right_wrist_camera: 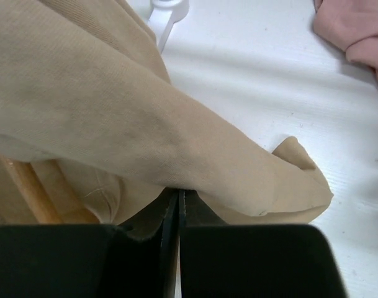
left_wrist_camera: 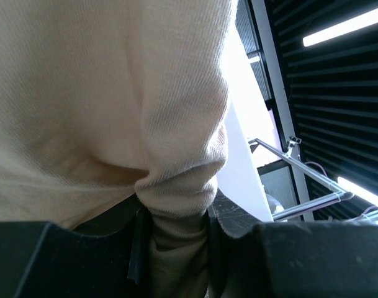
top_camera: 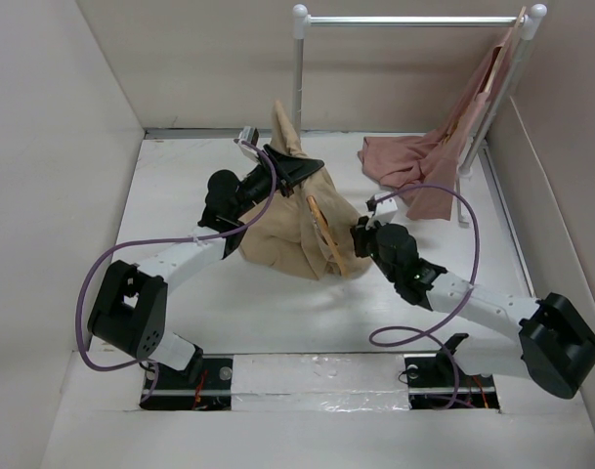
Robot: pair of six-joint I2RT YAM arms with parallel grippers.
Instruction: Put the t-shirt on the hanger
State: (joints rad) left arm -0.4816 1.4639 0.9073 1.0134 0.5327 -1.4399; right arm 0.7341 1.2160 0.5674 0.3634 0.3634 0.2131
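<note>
The white table (top_camera: 238,313) carries everything. At its far edge stands a metal rail (top_camera: 404,20) on white posts. A pink garment (top_camera: 404,161) hangs from the right end of the rail, and its lower part lies spread on the table there.

The tan shirt (top_camera: 287,239) is in the middle of the table, between the two arms. Its lower part rests in a heap on the table, and its upper part is lifted into a peak toward the rail. It is apart from the pink garment.

The wooden hanger (top_camera: 324,234) is at the right side of the heap. Only one slanted bar of it shows; the cloth covers the rest. The right wrist view also shows a piece of the wood under a fold of the shirt.

The left tool (top_camera: 289,168) is at the raised part of the shirt. In its wrist view a bunch of tan cloth is pinched between the two fingers.

The right tool (top_camera: 359,237) is at the right edge of the heap, just beside the hanger. Its fingers are pressed together, and a fold of the shirt lies over their tips. I cannot tell if any cloth is caught between them.
</note>
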